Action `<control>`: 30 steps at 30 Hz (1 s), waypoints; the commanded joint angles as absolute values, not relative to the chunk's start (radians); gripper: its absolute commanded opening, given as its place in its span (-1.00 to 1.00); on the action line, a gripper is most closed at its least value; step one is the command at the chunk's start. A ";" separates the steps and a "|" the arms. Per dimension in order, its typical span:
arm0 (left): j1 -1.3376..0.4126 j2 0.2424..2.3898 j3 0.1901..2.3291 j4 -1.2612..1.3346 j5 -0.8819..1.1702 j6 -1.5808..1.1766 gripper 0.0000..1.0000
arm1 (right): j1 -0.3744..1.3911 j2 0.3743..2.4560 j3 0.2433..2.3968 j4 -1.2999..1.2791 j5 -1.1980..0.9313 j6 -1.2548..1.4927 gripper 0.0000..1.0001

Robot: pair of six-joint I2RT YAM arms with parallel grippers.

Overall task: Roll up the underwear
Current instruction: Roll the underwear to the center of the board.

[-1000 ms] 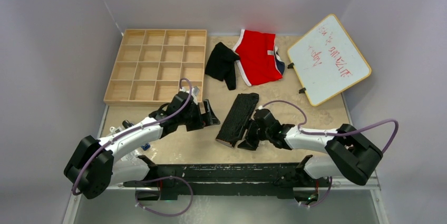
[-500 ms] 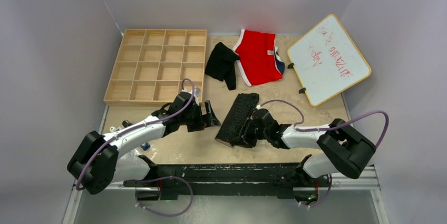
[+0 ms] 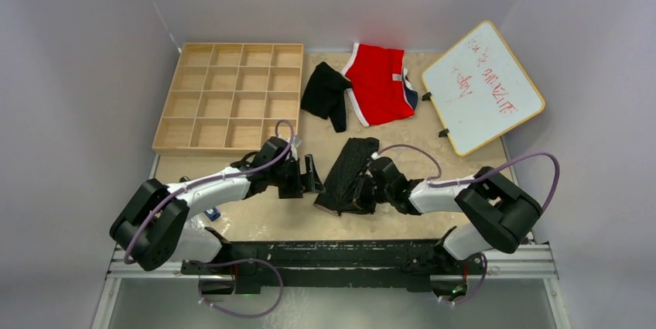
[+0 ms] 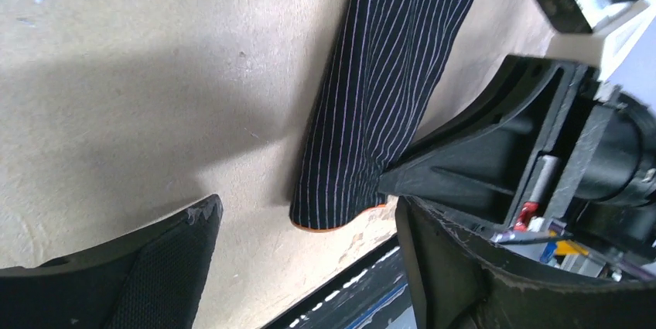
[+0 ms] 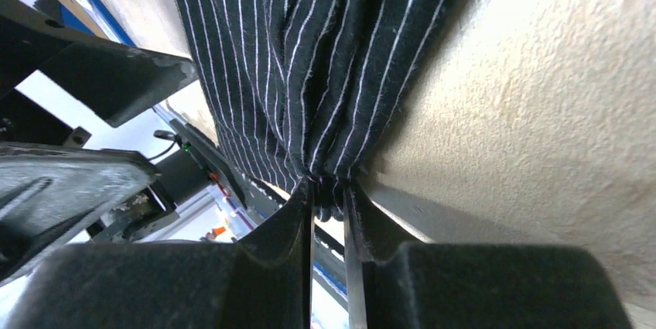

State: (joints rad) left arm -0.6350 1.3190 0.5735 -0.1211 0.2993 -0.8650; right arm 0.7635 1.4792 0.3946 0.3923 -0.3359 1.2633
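The ribbed black underwear (image 3: 346,173) lies folded in a long strip on the table's middle, also seen in the left wrist view (image 4: 394,73) and the right wrist view (image 5: 309,58). My right gripper (image 3: 363,193) is shut on its right edge, bunching the cloth between the fingertips (image 5: 329,190). My left gripper (image 3: 313,176) is open and empty just left of the strip, its fingers (image 4: 116,267) apart above the bare table. The second black underwear (image 3: 325,93) lies crumpled at the back, beside the red briefs (image 3: 379,81).
A wooden grid tray (image 3: 174,108) stands at the back left. A whiteboard (image 3: 481,85) leans at the back right. The black base rail (image 3: 325,255) runs along the near edge.
My right gripper closed on the strip's right edge. My left gripper shifted slightly toward the near edge.
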 commanded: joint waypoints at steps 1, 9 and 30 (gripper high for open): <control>-0.630 1.377 0.566 -0.052 0.425 -0.802 0.57 | 0.717 1.507 0.424 0.213 -0.325 1.106 -0.73; -0.629 1.432 0.566 0.041 0.569 -0.780 0.50 | 0.603 1.531 0.460 0.119 -0.464 0.876 -0.66; -0.658 1.576 0.552 0.250 0.793 -0.834 0.10 | 0.632 1.184 0.201 0.235 -0.357 1.291 -0.41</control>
State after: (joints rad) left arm -0.6449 1.5700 0.5549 0.1417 0.7017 -0.8188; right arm 0.6285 1.2129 0.2089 0.3080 -0.4244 1.2556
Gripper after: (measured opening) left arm 0.555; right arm 0.290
